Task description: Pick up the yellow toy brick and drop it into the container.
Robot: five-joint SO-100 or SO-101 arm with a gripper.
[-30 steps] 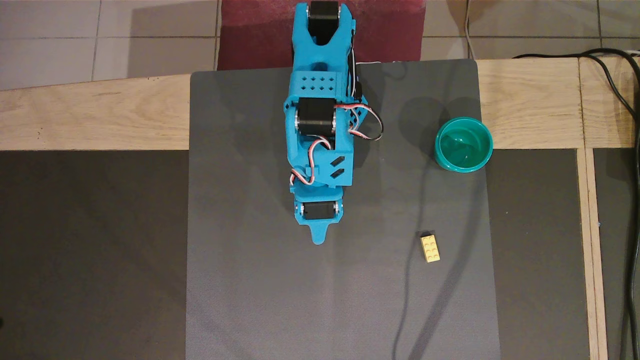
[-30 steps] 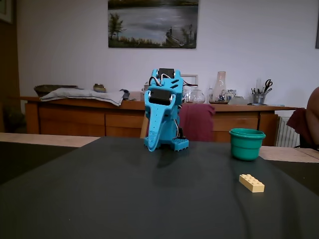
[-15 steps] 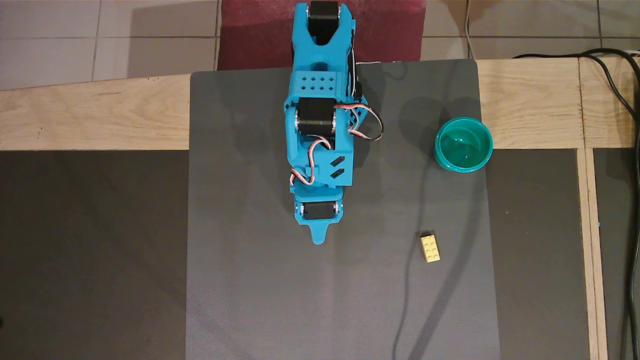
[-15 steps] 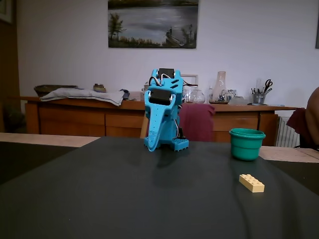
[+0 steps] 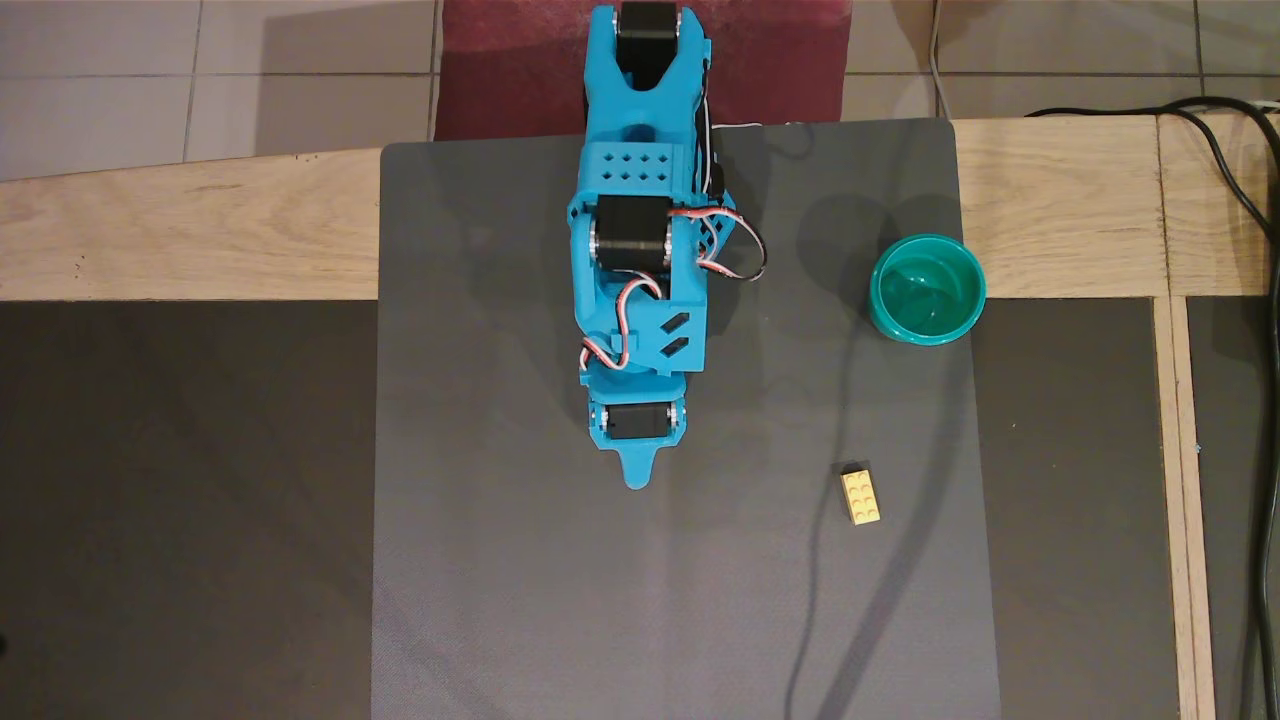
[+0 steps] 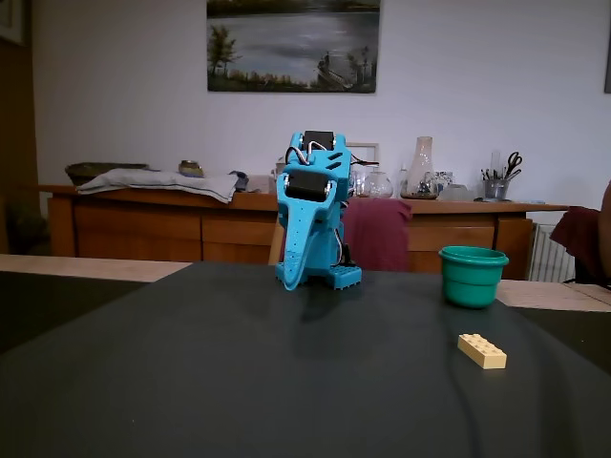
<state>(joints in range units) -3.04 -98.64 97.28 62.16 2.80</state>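
The yellow toy brick (image 5: pixel 860 497) lies studs up on the grey mat, lower right of the arm in the overhead view, and at front right (image 6: pixel 481 350) in the fixed view. The container (image 5: pixel 874 290), a teal cup, stands upright on the mat's right edge, behind the brick (image 6: pixel 472 281); nothing shows inside it. My blue arm is folded over its base. Its gripper (image 5: pixel 636 478) points down at the mat (image 6: pixel 290 281), looks shut and holds nothing, well to the left of the brick.
The grey mat (image 5: pixel 500 560) covers the middle of the table, with a light wooden strip (image 5: pixel 200 230) behind it. Black cables (image 5: pixel 1250 200) run along the right edge. A maroon cloth (image 5: pixel 520 70) sits behind the arm's base.
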